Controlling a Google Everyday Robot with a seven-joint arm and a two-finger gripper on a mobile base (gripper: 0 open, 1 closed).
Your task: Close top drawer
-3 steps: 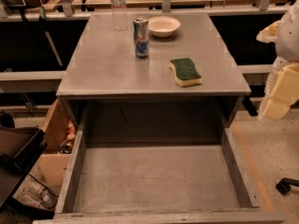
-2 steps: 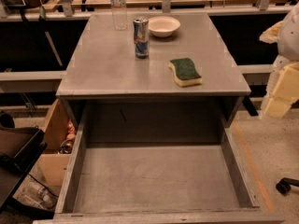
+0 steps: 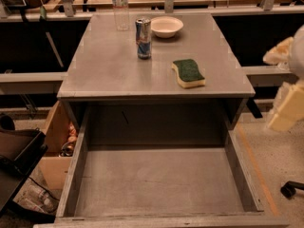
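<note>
The top drawer (image 3: 159, 182) is pulled far out toward the camera, and its long grey box interior is bare. Its front panel (image 3: 161, 221) lies along the bottom edge of the view, and the knob is out of sight. The gripper (image 3: 286, 107) shows only as pale cream parts at the right edge, beside and above the drawer's right wall, apart from the drawer.
On the cabinet top (image 3: 104, 65) stand a water bottle (image 3: 120, 6), a drink can (image 3: 143, 31), a white bowl (image 3: 166, 26) and a green-and-yellow sponge (image 3: 188, 72). A tan wooden box (image 3: 56, 141) and a black object (image 3: 14, 160) sit at left. A chair caster (image 3: 290, 189) is at right.
</note>
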